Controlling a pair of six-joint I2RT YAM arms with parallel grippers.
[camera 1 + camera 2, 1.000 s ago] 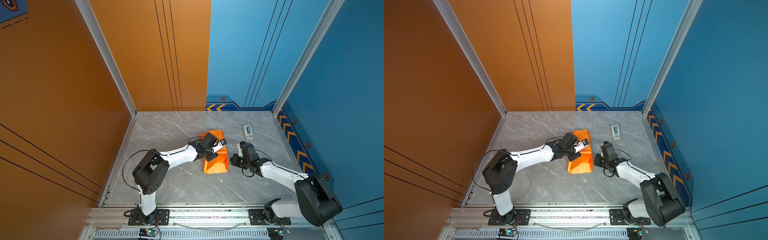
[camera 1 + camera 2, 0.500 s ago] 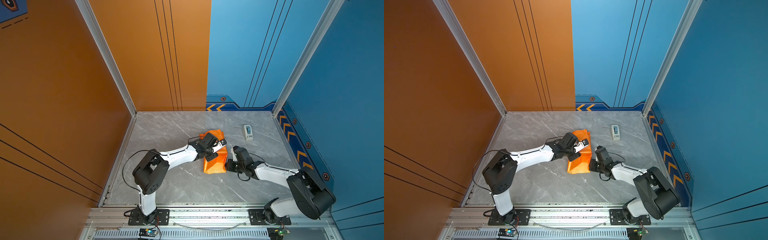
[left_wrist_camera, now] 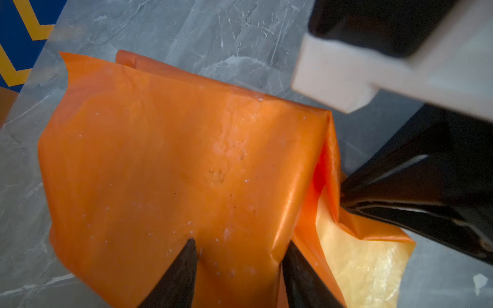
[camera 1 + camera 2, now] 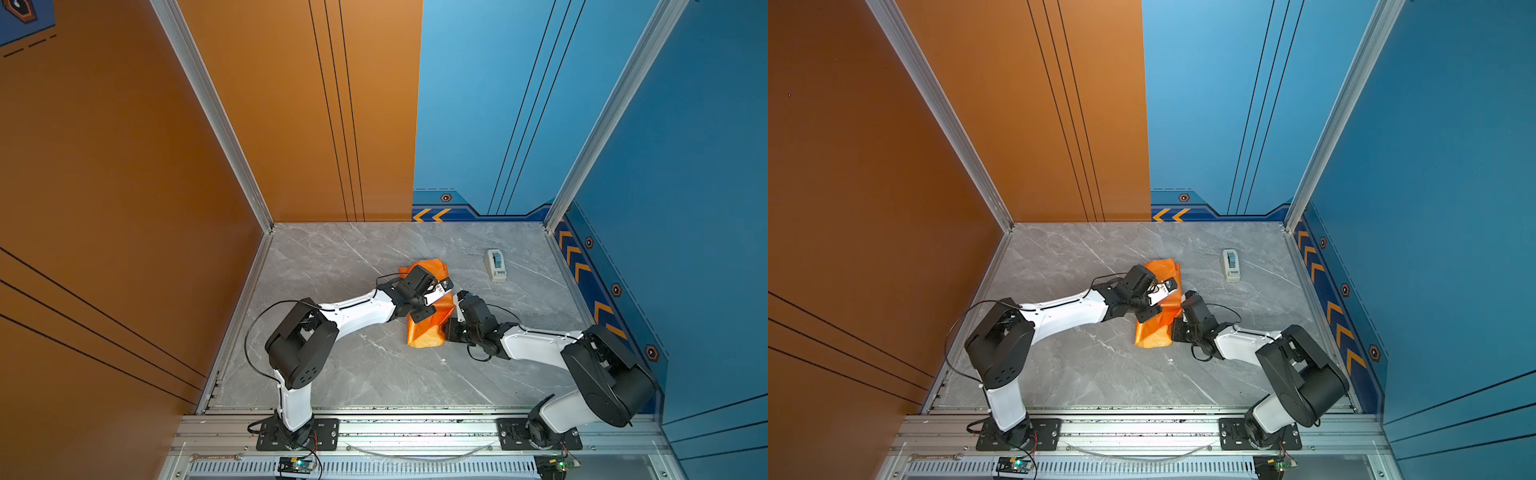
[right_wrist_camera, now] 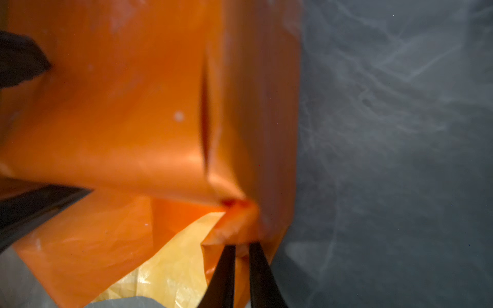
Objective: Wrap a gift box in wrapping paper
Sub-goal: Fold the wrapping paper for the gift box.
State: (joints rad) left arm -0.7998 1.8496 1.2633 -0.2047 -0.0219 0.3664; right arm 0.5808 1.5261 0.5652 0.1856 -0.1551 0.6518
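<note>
The wrapping paper (image 4: 424, 332) (image 4: 1152, 332) lies mid-table as an orange bundle, and the gift box is hidden, with only paper showing. In the left wrist view my left gripper (image 3: 240, 241) has its jaws apart, both tips pressing down on the paper's orange top (image 3: 173, 160). In both top views that gripper (image 4: 428, 311) (image 4: 1152, 311) sits over the bundle. My right gripper (image 5: 241, 245) (image 4: 445, 332) is at the bundle's right end, its jaws almost together on a folded flap of paper (image 5: 120, 106). The pale yellow inner face (image 5: 173, 266) shows beside it.
A small white tape dispenser (image 4: 494, 265) (image 4: 1230, 264) with a blue roll stands at the back right of the grey marble table (image 4: 353, 374). Orange and blue walls close in three sides. Both arms meet at the bundle.
The right gripper has moved left across the table to the bundle's right end and closed on the paper flap. The left arm and the bundle have stayed put.
</note>
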